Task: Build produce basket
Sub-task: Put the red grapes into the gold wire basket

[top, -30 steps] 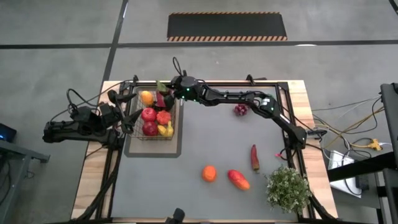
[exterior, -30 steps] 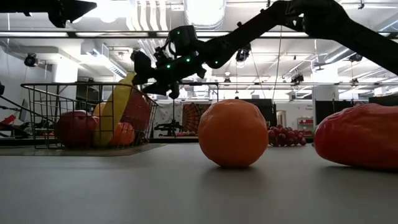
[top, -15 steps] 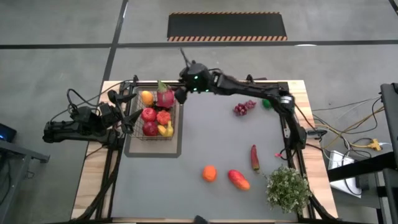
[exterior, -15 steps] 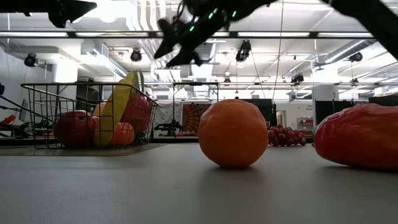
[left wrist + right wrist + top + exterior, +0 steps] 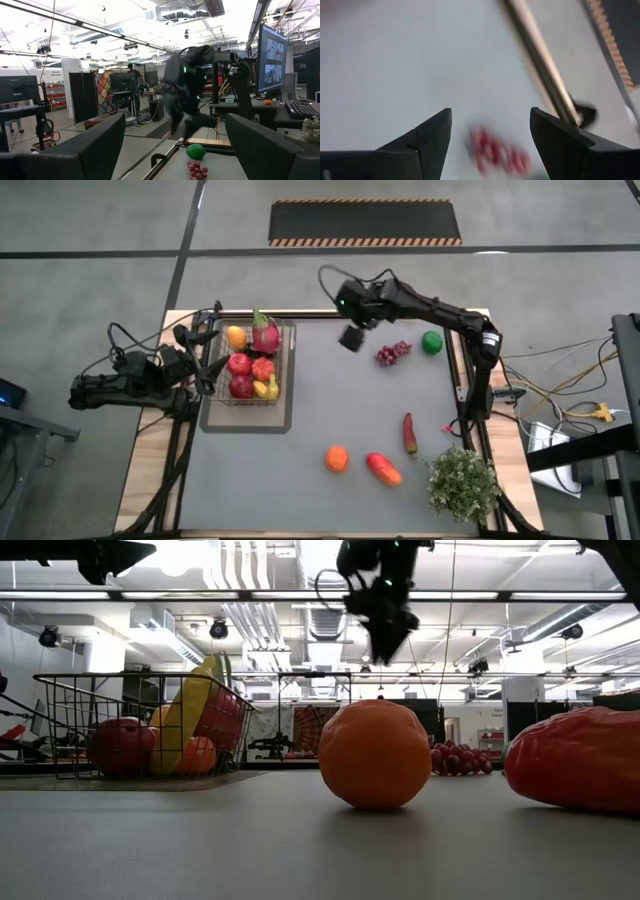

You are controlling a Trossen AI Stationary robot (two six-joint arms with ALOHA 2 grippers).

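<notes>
Left gripper (image 5: 205, 370) parked at the table's left edge, just beside the basket (image 5: 284, 365); fingers spread, nothing between them. Basket sits on a flat grey tray (image 5: 247, 421) at left-rear of the table (image 5: 340, 410); inside it: orange fruit (image 5: 235, 336), pink dragon fruit (image 5: 265, 336), red apples (image 5: 239, 364), another red piece (image 5: 263, 368), banana (image 5: 267, 389); low view shows the banana (image 5: 188, 712) leaning upright against the mesh. Loose produce on the grey mat, well apart from the basket: orange (image 5: 337, 459) and mango (image 5: 383, 469) side by side near the front; low view has the orange (image 5: 375, 754) nearest the camera. Right gripper (image 5: 351, 338) up in the air over the rear-middle of the table, between basket and purple grapes (image 5: 392, 353); fingers apart, carrying nothing; its wrist view shows the grapes (image 5: 499, 152) blurred below, between the open fingers. Green lime (image 5: 432, 342) just right of the grapes; red chilli (image 5: 409, 433) toward the right side; bushy potted plant (image 5: 463, 483) at the front-right corner.
</notes>
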